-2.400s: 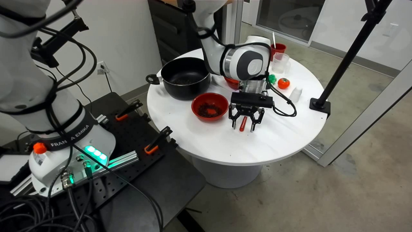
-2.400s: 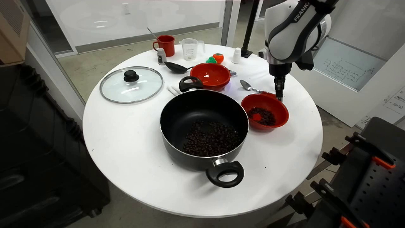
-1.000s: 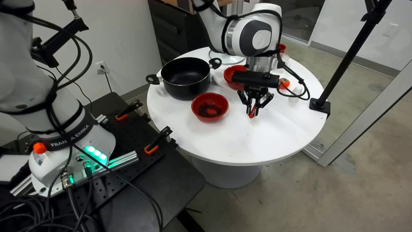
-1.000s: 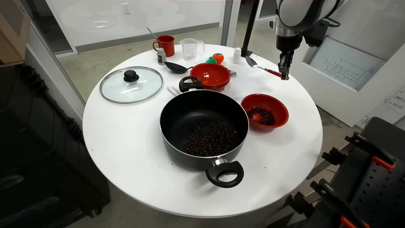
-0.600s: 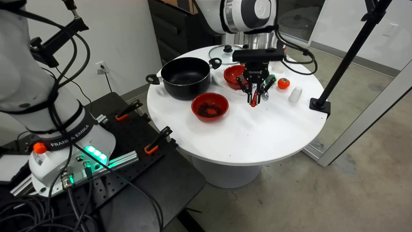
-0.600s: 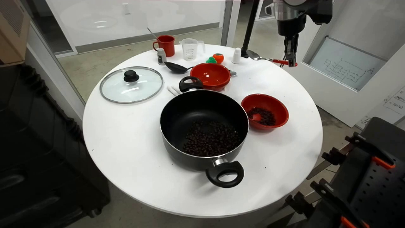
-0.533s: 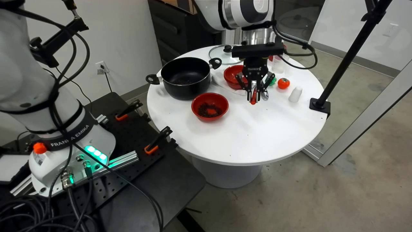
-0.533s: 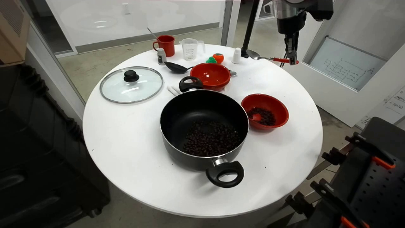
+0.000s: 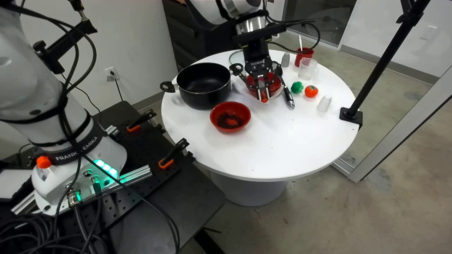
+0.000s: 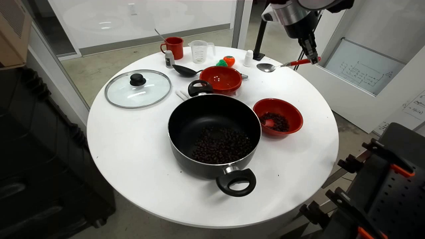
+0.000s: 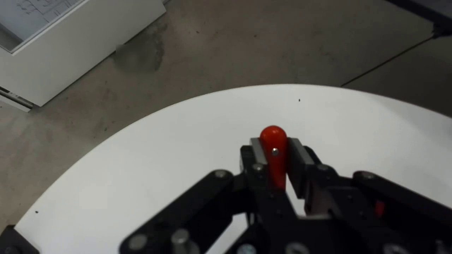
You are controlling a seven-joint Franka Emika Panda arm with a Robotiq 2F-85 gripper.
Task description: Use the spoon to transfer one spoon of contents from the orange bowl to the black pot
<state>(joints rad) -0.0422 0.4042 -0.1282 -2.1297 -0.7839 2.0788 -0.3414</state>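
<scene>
- Over the white table [image 10: 139, 149], we see the gripper [image 11: 276, 150] pinching the spoon [image 10: 295, 62] by its red handle [image 11: 274, 135].
- Dark beans [image 10: 222, 146] lie in red bowl [image 10: 292, 112] and pot [image 10: 201, 170].

Spoon [image 10: 293, 63]: red hndl, silver-gray scoop. Bean bowl [image 10: 286, 108]: red. Pot [image 9: 206, 100]: blk. Beans [image 10: 222, 146]: dk red-brn. Table [image 10: 132, 159]: wht.

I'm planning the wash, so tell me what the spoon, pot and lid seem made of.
Spoon: shiny grey scoop suggests polished metal; glossy red handle, perhaps plastic. Pot: likely metal with a matt-looking black coating, given its thin bright rim. Lid: probably glass, clear with glare streaks, banded in what looks like metal.
</scene>
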